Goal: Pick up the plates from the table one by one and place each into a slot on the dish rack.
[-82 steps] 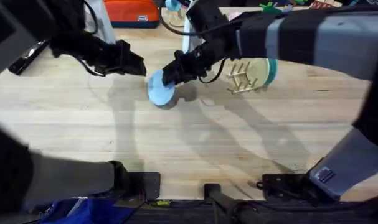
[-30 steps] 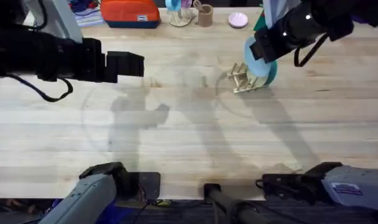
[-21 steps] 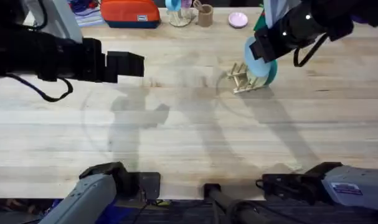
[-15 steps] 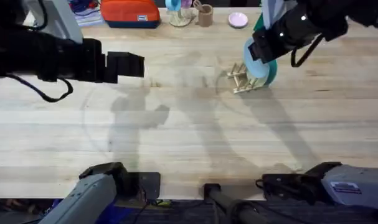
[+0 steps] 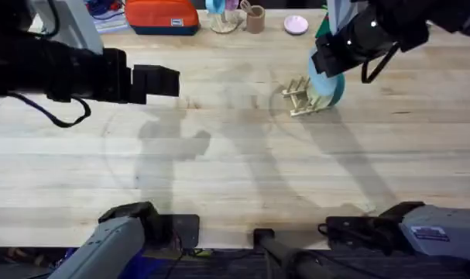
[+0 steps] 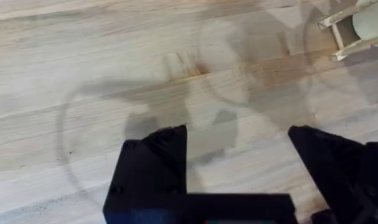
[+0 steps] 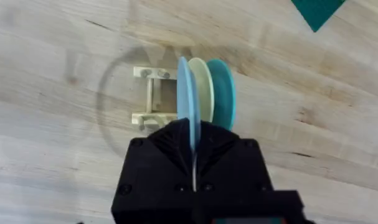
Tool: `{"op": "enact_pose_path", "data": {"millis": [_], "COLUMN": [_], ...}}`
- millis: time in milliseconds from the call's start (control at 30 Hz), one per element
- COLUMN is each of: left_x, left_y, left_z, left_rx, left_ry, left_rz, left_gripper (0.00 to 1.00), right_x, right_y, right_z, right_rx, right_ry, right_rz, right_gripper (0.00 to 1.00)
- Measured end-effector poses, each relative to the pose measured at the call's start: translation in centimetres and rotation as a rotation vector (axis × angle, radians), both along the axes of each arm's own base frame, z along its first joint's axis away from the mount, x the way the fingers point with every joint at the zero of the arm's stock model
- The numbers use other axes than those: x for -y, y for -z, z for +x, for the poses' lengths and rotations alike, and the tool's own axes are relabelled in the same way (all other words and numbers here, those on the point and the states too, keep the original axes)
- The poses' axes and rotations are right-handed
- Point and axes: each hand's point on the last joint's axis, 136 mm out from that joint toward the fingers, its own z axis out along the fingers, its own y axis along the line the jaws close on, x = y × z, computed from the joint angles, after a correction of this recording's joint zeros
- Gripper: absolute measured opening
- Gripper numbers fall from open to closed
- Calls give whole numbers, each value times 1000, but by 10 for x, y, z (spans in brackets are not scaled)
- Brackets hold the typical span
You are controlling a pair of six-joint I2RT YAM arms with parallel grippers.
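**Blue plate held edge-on in the rack**

The right gripper (image 7: 193, 140) pinches the rim of the light blue plate (image 7: 186, 93), upright in the dish rack (image 7: 152, 96) directly ahead of its fingers. Just beyond stand the cream plate (image 7: 202, 87) and the teal plate (image 7: 222, 90). The left gripper (image 6: 238, 158) hovers spread wide over bare table (image 6: 83, 74).
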Motion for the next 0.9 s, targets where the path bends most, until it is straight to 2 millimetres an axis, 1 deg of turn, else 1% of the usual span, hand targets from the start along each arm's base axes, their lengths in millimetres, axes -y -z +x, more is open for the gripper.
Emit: {"op": "enact_pose_path", "data": {"millis": [300,400,633,900], "left_x": [0,0,0,0], "left_y": [0,0,0,0], "left_z": [0,0,0,0], "left_rx": [0,0,0,0], "left_ry": [0,0,0,0], "left_rz": [0,0,0,0], "left_gripper": [995,996,995,996], "right_x": [0,0,-3,-4], "right_y": [0,4,30,51], "right_z": [0,1,6,9], "right_rx": [5,-5,-72,-125], "right_ry": [32,35,37,39], "right_rz": [15,11,-21,-47], "right_gripper": [29,29,29,29]}}
